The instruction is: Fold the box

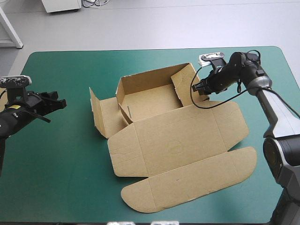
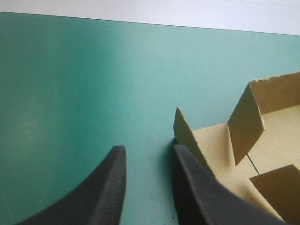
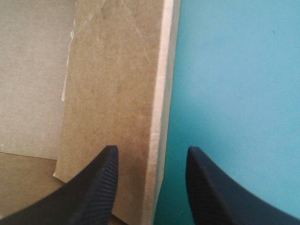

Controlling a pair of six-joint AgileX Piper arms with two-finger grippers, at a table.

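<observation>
Two grippers parted, empty; right gripper (image 3: 152, 150) straddles box (image 1: 178, 136) right wall (image 3: 117, 93); left gripper (image 2: 147, 147) near left flap (image 2: 185, 133).

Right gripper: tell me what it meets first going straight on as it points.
Most likely the raised wall of the box: its edge stands just ahead, between the open fingers of the right gripper, with the teal-green cover beside it. Depth is unclear.

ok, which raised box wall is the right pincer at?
The right wall: it alone has its edge between the right pincer's open fingers.
</observation>
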